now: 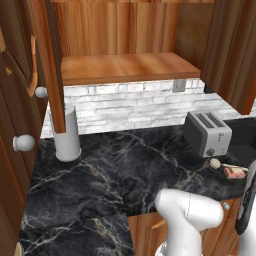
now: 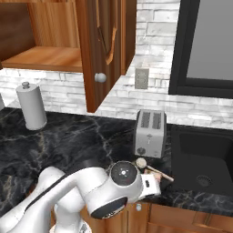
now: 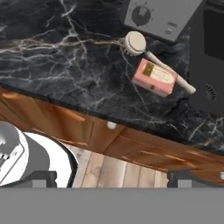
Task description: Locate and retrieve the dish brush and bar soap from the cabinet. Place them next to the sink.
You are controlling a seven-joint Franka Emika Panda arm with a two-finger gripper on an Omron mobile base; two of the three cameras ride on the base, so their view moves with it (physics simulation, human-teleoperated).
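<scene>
No readable brand or writing anywhere; the bar soap [image 3: 155, 77] has a pale label patch on top w/ a small dark mark, too blurry to read. Toaster [image 1: 207, 132] front shows a round dial and a small button, no legible text.

Arm pose: white arm folded low in front of the counter [image 1: 100, 175], elbow bulging up at the bottom of both base views, hand hanging past the counter's front edge, above the wood floor and lower cabinet fronts. Gripper [image 3: 111, 179] looks along the counter edge; its two dark tips sit at the far left and far right of the hand view's bottom, so jaws spread wide, nothing between them, nothing held.

Task things: dish brush [image 3: 148, 51] lies flat on the black marble counter, round head near the toaster's front, handle running toward the sink [image 2: 205, 164]. Bar soap lies just beside the handle, touching or nearly so, can't tell which. Both sit btwn toaster and counter's front edge, just beside the dark sink basin.

The cabinet [image 1: 125, 65] hangs above w/ doors swung open, plank shelf bare. Paper towel roll [image 2: 32, 107] stands upright on the counter's far left, well apart from the brush and soap.
</scene>
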